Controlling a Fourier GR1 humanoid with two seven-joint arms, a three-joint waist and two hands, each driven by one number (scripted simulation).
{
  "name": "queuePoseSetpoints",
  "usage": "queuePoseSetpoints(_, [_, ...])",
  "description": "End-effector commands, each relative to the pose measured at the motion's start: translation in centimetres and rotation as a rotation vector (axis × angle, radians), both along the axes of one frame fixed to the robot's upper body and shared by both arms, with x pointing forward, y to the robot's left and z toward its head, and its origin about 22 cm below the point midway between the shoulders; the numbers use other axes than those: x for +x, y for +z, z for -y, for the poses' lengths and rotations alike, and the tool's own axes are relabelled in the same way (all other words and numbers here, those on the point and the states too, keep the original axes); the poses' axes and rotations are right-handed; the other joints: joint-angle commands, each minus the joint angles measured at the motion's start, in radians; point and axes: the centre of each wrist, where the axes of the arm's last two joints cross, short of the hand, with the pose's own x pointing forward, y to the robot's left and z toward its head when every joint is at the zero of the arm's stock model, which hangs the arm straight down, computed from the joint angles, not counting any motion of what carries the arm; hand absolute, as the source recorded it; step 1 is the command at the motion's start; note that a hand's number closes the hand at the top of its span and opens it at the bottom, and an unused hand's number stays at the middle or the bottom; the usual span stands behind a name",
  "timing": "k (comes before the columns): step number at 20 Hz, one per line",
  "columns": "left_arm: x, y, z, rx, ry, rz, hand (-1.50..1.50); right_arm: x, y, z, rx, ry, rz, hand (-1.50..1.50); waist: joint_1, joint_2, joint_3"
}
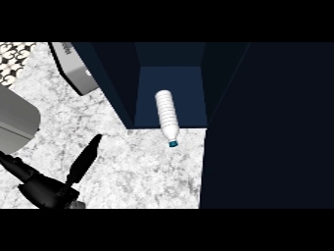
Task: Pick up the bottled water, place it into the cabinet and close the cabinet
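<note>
counter (148,171): white marble | bottled water (166,115): lying half inside dark cabinet (171,78) | left robot hand (50,184): fingers straight, apart

The counter (148,171) looked like polished marble, white with grey veins. The bottled water (166,113) was ribbed, pale plastic with a blue cap. The cabinet (271,122) walls were matt, dark navy. The left hand (50,188) looked matt black.
</note>
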Motion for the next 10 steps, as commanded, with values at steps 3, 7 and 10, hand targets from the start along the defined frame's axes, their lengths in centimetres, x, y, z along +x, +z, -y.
queuePoseSetpoints(3, [0.3, 1.2, -0.2, -0.009, -0.011, 0.056, -1.5, -0.3, 1.7, 0.0, -0.007, -0.008, 0.039, -1.5, 0.007, -0.001, -0.003])
queuePoseSetpoints(7, [0.3, 2.6, 1.3, -0.031, -0.062, 0.119, -1.5, -0.6, 1.5, 0.5, -0.013, -0.001, 0.047, -1.5, -0.002, -0.005, -0.003])
queuePoseSetpoints(10, [0.8, 3.6, 2.0, -0.045, -0.087, 0.16, -1.5, -0.1, 1.4, 0.0, -0.019, -0.005, 0.064, -1.5, 0.006, 0.002, -0.005])
